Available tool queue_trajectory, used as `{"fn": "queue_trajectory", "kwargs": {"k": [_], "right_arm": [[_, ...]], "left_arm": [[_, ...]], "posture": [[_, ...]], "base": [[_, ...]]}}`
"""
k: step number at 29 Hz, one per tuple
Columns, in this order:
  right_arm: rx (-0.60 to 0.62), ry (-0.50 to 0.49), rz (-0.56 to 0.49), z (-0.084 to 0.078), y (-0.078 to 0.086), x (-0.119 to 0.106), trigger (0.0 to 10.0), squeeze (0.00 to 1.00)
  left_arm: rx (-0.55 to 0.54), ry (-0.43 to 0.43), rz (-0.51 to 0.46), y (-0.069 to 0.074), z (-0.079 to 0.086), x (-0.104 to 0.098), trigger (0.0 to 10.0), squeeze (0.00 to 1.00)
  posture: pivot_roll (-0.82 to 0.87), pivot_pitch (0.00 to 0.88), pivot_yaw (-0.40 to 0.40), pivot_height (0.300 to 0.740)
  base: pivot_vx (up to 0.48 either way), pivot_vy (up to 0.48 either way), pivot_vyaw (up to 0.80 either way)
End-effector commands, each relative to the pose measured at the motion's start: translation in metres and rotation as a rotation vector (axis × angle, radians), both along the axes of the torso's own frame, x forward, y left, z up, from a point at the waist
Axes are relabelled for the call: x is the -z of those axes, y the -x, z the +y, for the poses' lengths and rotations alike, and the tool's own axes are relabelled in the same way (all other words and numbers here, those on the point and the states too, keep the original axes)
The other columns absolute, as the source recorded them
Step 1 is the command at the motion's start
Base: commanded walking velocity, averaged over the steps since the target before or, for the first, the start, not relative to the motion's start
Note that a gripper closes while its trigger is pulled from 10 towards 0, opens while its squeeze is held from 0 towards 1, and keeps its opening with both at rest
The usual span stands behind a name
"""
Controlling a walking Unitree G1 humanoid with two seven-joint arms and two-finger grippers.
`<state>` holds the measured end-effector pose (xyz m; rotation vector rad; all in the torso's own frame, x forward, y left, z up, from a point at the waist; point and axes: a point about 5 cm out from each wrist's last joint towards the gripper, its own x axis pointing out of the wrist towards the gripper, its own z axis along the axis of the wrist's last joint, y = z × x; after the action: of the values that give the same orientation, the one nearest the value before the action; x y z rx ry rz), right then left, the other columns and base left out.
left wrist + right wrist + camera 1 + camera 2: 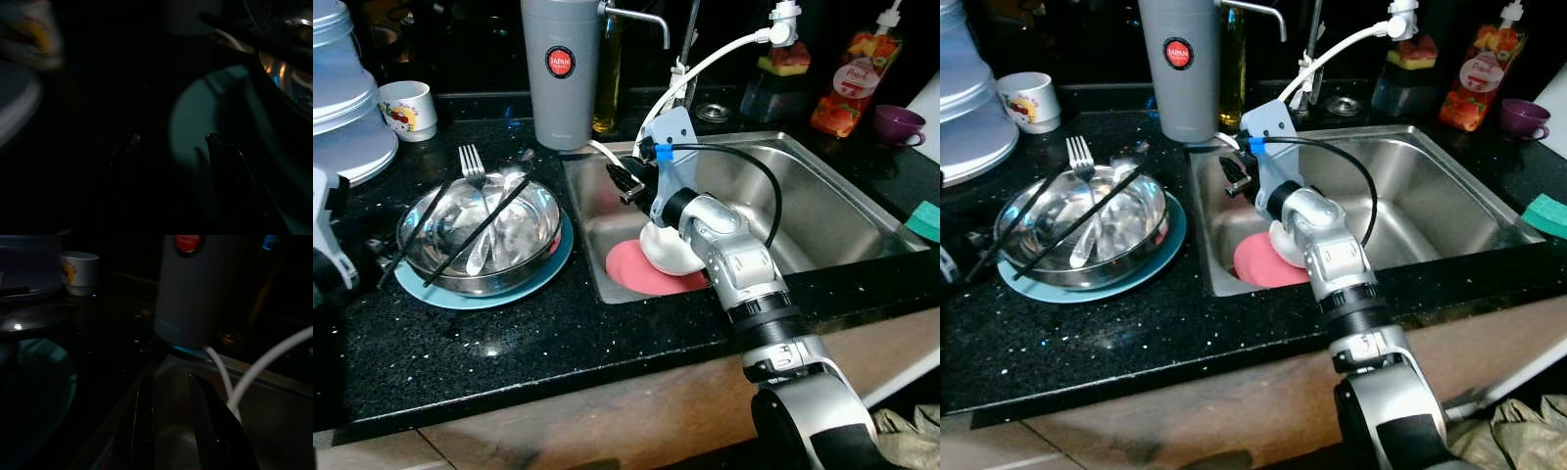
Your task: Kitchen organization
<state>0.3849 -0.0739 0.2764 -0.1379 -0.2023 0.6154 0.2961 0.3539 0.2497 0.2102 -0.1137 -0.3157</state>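
A steel bowl [480, 230] holding a fork [472, 164], a spoon and black chopsticks rests on a teal plate [489, 294] on the black counter. In the sink [862, 186] lie a pink plate [636, 272] and, on it, a white bowl [666, 253], partly hidden by my right arm. My right gripper [625, 181] hangs over the sink's left side; its fingers [146, 406] stand apart with nothing between them. My left gripper [170, 138] is open just beside the teal plate [205, 117], holding nothing.
A tall grey flask [563, 69] stands behind the sink's left corner, with a white hose [715, 59] arching past it. A white cup [408, 108] and a stacked white container [342, 98] are at the back left. A pump bottle of soap, a purple cup [898, 124] and a teal sponge [925, 220] sit on the right.
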Motion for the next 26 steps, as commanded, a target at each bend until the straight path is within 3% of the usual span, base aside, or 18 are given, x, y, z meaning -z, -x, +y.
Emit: {"fn": "queue_trajectory", "kwargs": {"k": [1,5,9,17,19,20,21,22,26], "right_arm": [[-0.004,-0.038,-0.006,-0.002,0.001,-0.01,10.0,0.0],[-0.04,-0.108,0.028,-0.002,0.0,-0.018,10.0,0.0],[-0.16,-0.162,0.069,0.007,0.004,-0.028,10.0,0.0],[-0.343,-0.153,0.059,0.032,0.015,-0.048,10.0,0.0],[-0.411,-0.124,0.068,0.039,0.021,-0.051,10.0,0.0],[-0.517,-0.049,0.083,0.049,0.031,-0.052,10.0,0.0],[-0.517,-0.049,0.083,0.049,0.031,-0.052,10.0,0.0],[-0.542,0.012,0.101,0.053,0.033,-0.05,10.0,1.0],[-0.566,0.073,0.115,0.056,0.035,-0.05,10.0,1.0]], "left_arm": [[-0.021,-0.04,-0.009,0.013,0.009,-0.016,10.0,0.0],[0.064,-0.089,0.01,0.042,0.008,-0.038,10.0,0.0],[0.129,-0.111,0.019,0.051,-0.007,-0.043,10.0,0.0],[0.14,-0.073,0.018,0.045,-0.037,-0.022,10.0,0.0],[0.122,-0.054,0.01,0.043,-0.042,-0.018,10.0,0.0],[0.086,-0.035,-0.001,0.039,-0.046,-0.014,10.0,0.0],[0.086,-0.035,-0.001,0.039,-0.046,-0.014,10.0,0.0],[0.026,-0.03,-0.004,0.036,-0.042,-0.012,10.0,0.0],[-0.017,-0.024,-0.022,0.036,-0.038,-0.017,10.0,0.0]], "posture": [[0.02,0.118,-0.045,0.74],[0.03,0.116,-0.05,0.74],[0.05,0.11,-0.056,0.74],[0.04,0.089,-0.066,0.74],[0.04,0.085,-0.065,0.74],[0.03,0.081,-0.064,0.74],[0.03,0.081,-0.064,0.74],[0.03,0.076,-0.063,0.74],[0.03,0.072,-0.063,0.74]], "base": [[0.0,0.0,0.0],[0.0,0.0,0.0],[0.0,0.0,0.0],[0.0,0.0,0.0],[0.0,0.0,0.0],[0.0,0.0,0.0],[0.0,0.0,0.0],[0.0,0.0,0.0],[0.0,0.0,0.0]]}}
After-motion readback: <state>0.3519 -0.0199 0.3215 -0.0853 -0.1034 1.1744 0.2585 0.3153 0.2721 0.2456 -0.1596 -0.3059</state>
